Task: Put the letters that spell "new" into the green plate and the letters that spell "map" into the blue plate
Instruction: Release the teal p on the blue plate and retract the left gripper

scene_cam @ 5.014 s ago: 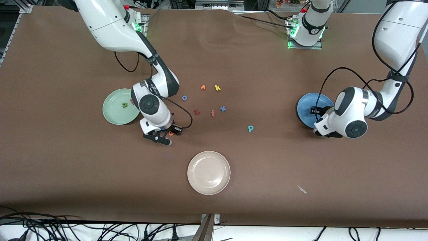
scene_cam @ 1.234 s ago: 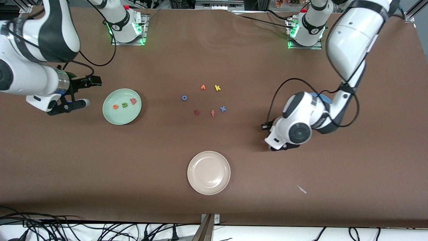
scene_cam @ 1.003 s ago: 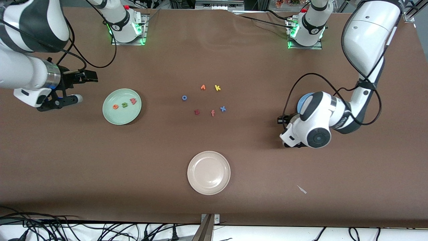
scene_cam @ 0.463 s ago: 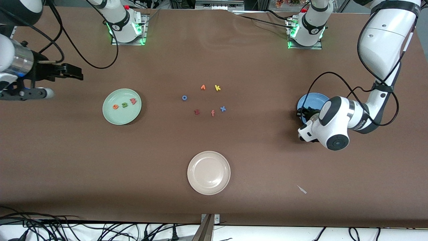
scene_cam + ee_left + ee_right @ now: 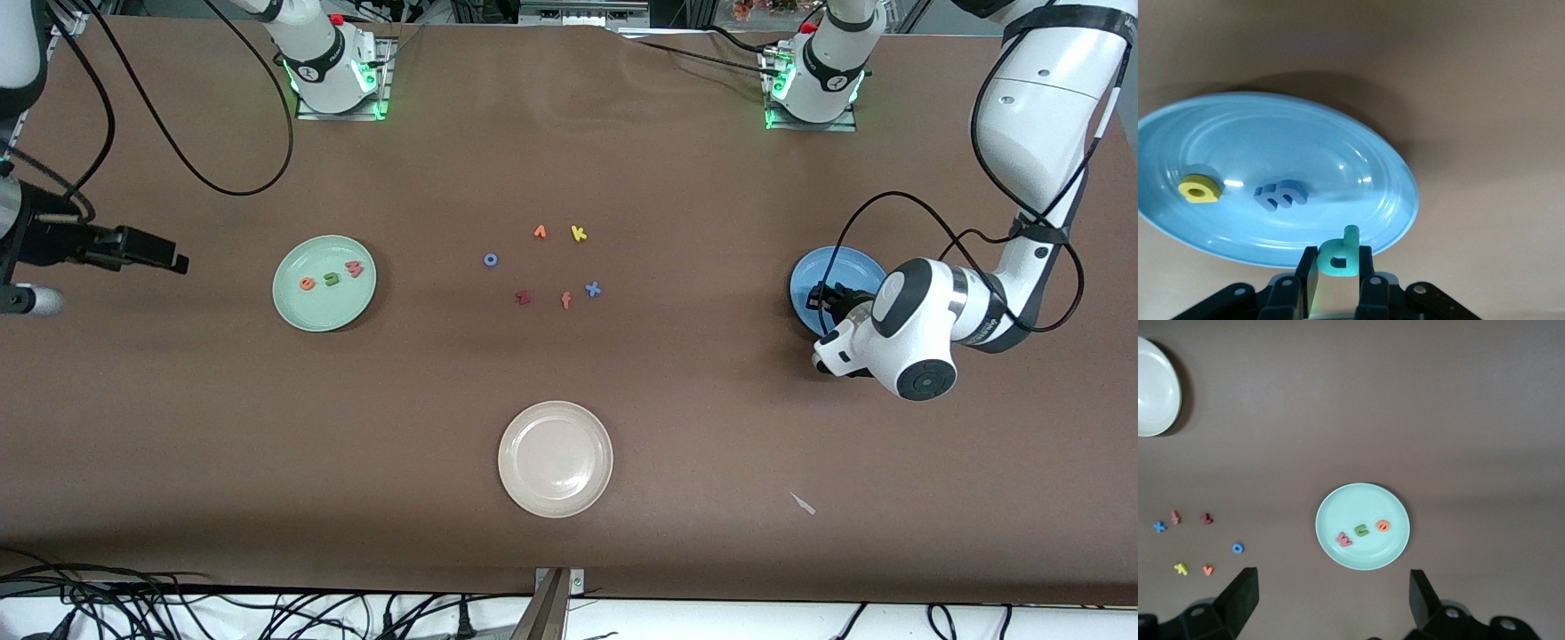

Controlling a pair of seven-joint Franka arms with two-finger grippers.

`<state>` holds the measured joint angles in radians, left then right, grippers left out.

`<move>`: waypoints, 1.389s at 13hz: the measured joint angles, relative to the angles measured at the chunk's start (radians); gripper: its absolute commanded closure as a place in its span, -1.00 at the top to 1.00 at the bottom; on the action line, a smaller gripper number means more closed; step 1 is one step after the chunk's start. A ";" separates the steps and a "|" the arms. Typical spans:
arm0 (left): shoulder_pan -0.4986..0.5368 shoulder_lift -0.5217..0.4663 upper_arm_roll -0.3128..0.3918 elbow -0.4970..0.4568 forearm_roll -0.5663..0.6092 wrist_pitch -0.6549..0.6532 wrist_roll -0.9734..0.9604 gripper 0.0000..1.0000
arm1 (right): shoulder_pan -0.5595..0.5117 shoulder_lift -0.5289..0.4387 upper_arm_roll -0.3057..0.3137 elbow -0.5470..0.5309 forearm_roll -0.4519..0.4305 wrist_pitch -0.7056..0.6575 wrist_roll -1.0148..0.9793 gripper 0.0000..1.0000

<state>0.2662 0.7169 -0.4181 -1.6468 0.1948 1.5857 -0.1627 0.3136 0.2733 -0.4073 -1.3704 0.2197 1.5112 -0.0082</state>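
Observation:
The green plate (image 5: 324, 307) holds the orange e (image 5: 307, 284), green n (image 5: 333, 279) and pink w (image 5: 355, 268); the right wrist view shows the same plate (image 5: 1363, 500) from high above. My right gripper (image 5: 123, 283) hangs open and empty, high over the table's right-arm end. My left gripper (image 5: 1338, 267) is shut on the teal p (image 5: 1340, 252), just above the rim of the blue plate (image 5: 1305, 133). The yellow a (image 5: 1199, 189) and blue m (image 5: 1280, 195) lie in that plate. In the front view the left arm hides part of the blue plate (image 5: 822, 267).
Loose letters lie mid-table: an orange one (image 5: 540, 232), yellow k (image 5: 579, 233), blue o (image 5: 490, 260), dark red z (image 5: 523, 298), salmon f (image 5: 565, 300), blue x (image 5: 592, 289). A beige-white plate (image 5: 556, 480) sits nearer the front camera. A small white scrap (image 5: 803, 503) lies toward the left arm's end.
My left gripper has carried the teal p from mid-table to the blue plate's rim. My right gripper has pulled away from the green plate toward its table end, staying open.

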 measured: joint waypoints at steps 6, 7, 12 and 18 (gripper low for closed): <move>0.011 -0.035 -0.026 0.032 -0.001 0.005 0.000 0.99 | 0.052 -0.047 0.016 0.022 -0.169 -0.049 0.007 1.00; 0.012 -0.060 -0.039 0.058 -0.002 -0.011 0.000 0.99 | 0.055 -0.052 0.016 0.020 -0.174 -0.049 0.007 1.00; 0.011 -0.162 -0.091 0.261 -0.017 -0.144 0.000 0.99 | 0.065 -0.089 0.018 -0.038 -0.199 -0.028 0.007 1.00; 0.005 -0.164 -0.098 0.394 -0.017 -0.160 0.000 0.99 | -0.104 -0.202 0.180 -0.176 -0.207 0.011 0.007 1.00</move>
<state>0.2713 0.5528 -0.5159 -1.2530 0.1777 1.4253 -0.1625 0.2099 0.0718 -0.2271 -1.5467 0.0129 1.5223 -0.0008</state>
